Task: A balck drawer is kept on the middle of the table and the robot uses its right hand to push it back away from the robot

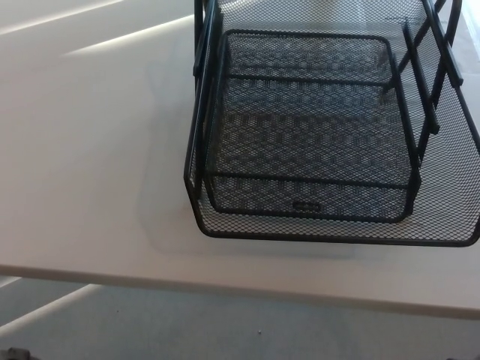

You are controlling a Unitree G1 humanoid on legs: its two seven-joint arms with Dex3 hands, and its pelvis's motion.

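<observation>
Black mesh drawer sits on the white table, toward the right side of the head view and close to the table's near edge, with a strip of bare tabletop between its front rim and that edge. It is a wire-mesh tray set: an outer tray with a rounded front rim, and a smaller inner tray resting inside it, its front wall standing just behind the outer rim. A small dark label shows on the front wall of the inner tray. Black upright bars rise along the left side of the frame, and slanted bars rise along the right side; the top of the frame runs out of the picture, as does the drawer's right edge. The mesh lets the pale table show through faintly. A soft shadow lies on the table just left of and below the drawer. Bright streaks of light cross the far left part of the tabletop. Below the table's near edge a grey floor shows. Only a tip of the left robot hand shows at the bottom left corner of the view, so whether the fingers are spread or closed cannot be told.
</observation>
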